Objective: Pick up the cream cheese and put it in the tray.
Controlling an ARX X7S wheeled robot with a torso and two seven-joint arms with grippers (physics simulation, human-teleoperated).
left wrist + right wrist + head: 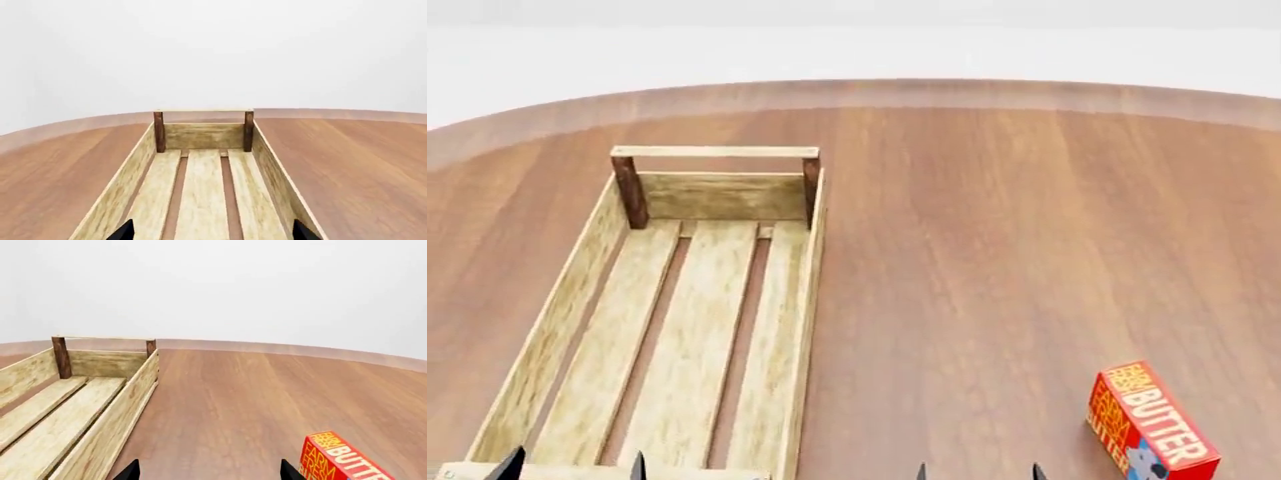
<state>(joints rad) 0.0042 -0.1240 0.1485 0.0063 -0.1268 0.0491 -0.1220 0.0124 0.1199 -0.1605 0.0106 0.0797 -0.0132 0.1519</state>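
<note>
- Left claw [571, 466]: tips spread, empty, over the tray's near end.
- Right claw [978, 472]: tips spread, empty, above bare worktop [988, 250].
- Butter box [1148, 420]: just right of the right claw.
- Tray [805, 300]: long axis running away from the robot.
- Cream cheese: in no view; nearer arm cannot be judged.

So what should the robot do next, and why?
Probably look around by tilting the head down or backing up. The cream cheese shows in no view; only the tray, which holds nothing in its visible part, and the butter box do. Both hands look open, holding nothing.
</note>
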